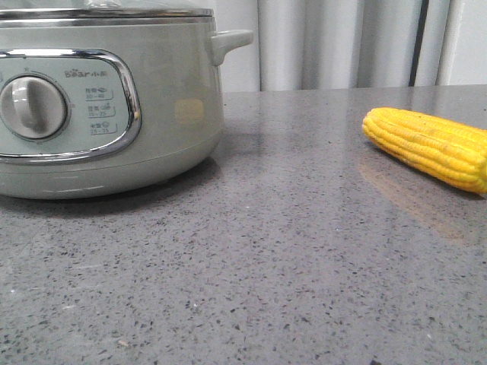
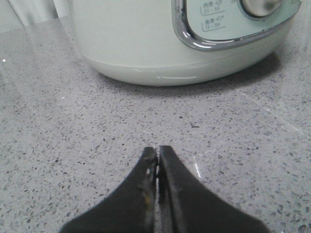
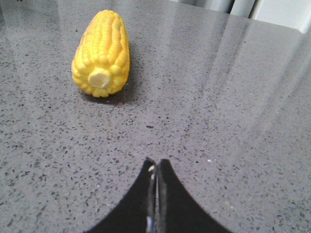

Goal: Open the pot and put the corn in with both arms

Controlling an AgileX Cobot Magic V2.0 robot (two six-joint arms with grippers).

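Observation:
The pale sage-green pot [image 1: 163, 99] stands at the left of the grey table, its steel rim and lid edge at the top of the front view, its dial [image 1: 33, 107] facing me. It also shows in the left wrist view [image 2: 146, 43]. The yellow corn [image 1: 430, 146] lies on its side at the right; the right wrist view shows its cut end [image 3: 101, 53]. My left gripper [image 2: 157, 151] is shut and empty, low over the table in front of the pot. My right gripper [image 3: 156, 164] is shut and empty, short of the corn. Neither gripper shows in the front view.
The speckled grey table [image 1: 266, 266] stretches between the pot and the corn. Pale curtains [image 1: 335, 42] hang behind the table's far edge. The pot's small side handle [image 1: 230, 42] sticks out toward the corn's side.

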